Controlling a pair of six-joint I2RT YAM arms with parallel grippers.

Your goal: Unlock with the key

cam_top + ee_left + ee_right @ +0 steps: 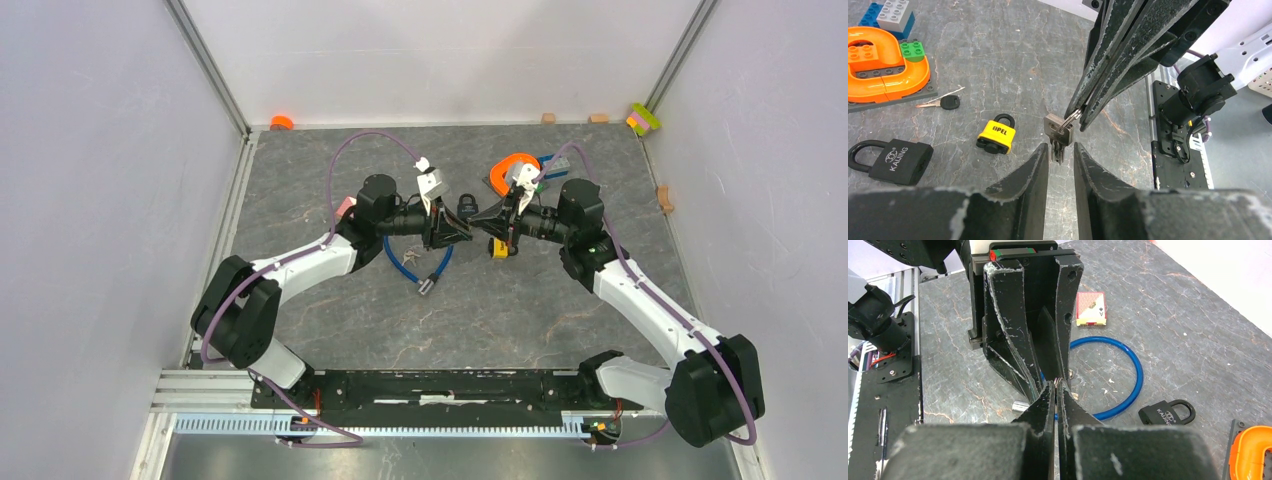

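Item 1, my right gripper point(1055, 385): pinching the keys point(1057, 127). Item 2, my left gripper point(1061, 147): narrowly flanking their blades (contact unclear); close squarely before 1 releases.

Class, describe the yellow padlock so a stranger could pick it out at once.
Find the orange brick arch towards the far edge of the table. Close by lie two padlocks. Yours is the yellow padlock marked OPEL, with a black shackle; the black padlock reads KAIJING.

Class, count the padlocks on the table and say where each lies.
2. The black padlock lies lower left in the left wrist view; the yellow padlock lies right of it. Others may be hidden.
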